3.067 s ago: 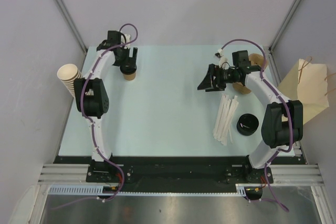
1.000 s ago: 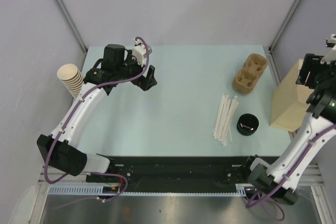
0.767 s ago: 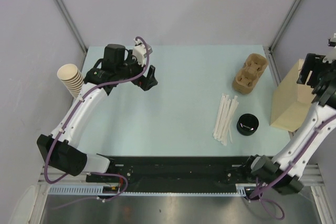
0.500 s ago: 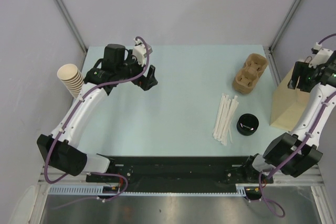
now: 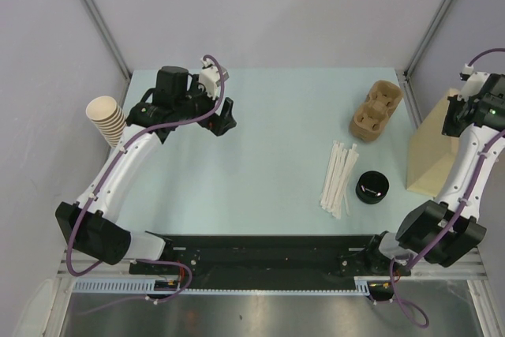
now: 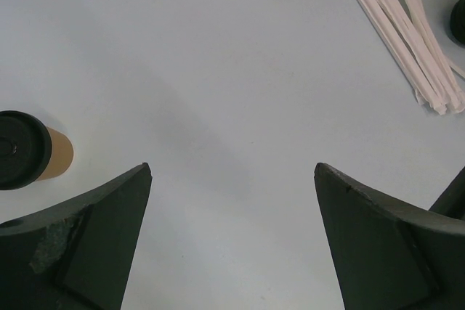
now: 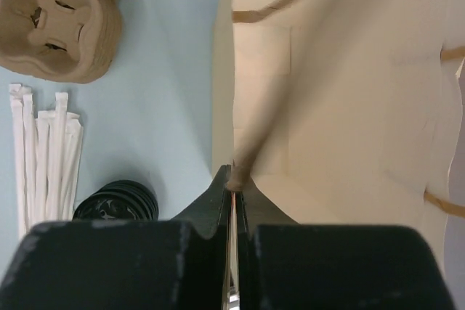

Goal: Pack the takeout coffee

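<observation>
- The pale blue-green surface (image 5: pixel 268 147) is smooth and matt. Its right edge is partly covered by the bag.
- A tan paper bag (image 7: pixel 349 107) stands open at the right edge. The right jaws are pressed almost together on its near wall, and the rest of that arm (image 5: pixel 465 171) blocks part of the bag from above.
- The left arm (image 5: pixel 118 171) reaches over the far-left part of the surface, its jaws spread wide with nothing between them.
- The brown moulded-pulp carrier tray (image 5: pixel 377 108) lies far right, near the bag and well apart from both pairs of jaws.
- A stack of nested tan cups (image 5: pixel 105 118) hangs over the left edge.
- White paper-wrapped sticks (image 5: pixel 338 179) lie fanned out, near right.
- Black round lids (image 5: pixel 372 186) sit just right of the sticks.
- The takeout coffee cup (image 6: pixel 33 154), tan with a black lid on it, sits far left, outside the left jaws and clear of them. From above the wrist hides it, and I cannot tell if it stands upright.
</observation>
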Robot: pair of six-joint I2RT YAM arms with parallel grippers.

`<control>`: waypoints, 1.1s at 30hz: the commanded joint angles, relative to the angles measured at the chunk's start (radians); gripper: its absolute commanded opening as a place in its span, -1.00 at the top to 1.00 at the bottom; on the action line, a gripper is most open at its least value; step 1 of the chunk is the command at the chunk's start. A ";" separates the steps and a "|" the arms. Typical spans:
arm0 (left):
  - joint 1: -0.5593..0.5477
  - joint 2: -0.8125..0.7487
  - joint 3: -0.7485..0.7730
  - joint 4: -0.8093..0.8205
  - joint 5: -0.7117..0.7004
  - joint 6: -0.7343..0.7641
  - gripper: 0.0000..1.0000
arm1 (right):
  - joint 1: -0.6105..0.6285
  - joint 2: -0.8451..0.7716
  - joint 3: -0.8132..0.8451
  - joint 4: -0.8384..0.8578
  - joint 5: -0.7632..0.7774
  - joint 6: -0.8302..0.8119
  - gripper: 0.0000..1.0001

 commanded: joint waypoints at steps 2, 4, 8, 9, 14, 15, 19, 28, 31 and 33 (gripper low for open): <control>-0.006 -0.011 0.022 0.041 0.004 0.006 -0.99 | -0.001 -0.104 0.035 0.035 0.016 -0.010 1.00; -0.006 -0.007 0.022 0.044 0.005 0.001 -0.99 | 0.001 -0.154 0.053 0.046 -0.005 -0.008 1.00; -0.006 0.001 0.026 0.045 0.008 0.002 -0.99 | 0.028 -0.202 0.136 0.055 -0.036 0.002 1.00; -0.006 0.004 0.028 0.047 0.007 0.004 -0.99 | 0.036 -0.205 0.177 0.053 -0.045 0.009 1.00; -0.006 0.010 0.031 0.052 0.005 0.002 -0.99 | 0.149 -0.199 0.291 0.060 -0.108 0.033 1.00; -0.004 0.015 0.031 0.050 0.001 -0.005 -0.99 | 0.206 -0.193 0.323 0.055 -0.120 0.035 1.00; 0.020 0.028 0.031 0.045 0.005 -0.063 -0.99 | 0.326 -0.145 0.364 0.076 -0.197 0.045 1.00; 0.212 0.065 0.036 0.053 0.289 -0.248 -0.99 | 0.748 0.056 0.429 0.089 -0.112 0.006 1.00; 0.238 0.055 0.013 0.052 0.292 -0.246 -0.99 | 0.926 0.118 0.415 0.110 -0.040 -0.020 1.00; 0.249 0.055 0.014 0.039 0.289 -0.240 -0.99 | 0.996 0.154 0.391 0.138 0.017 -0.036 1.00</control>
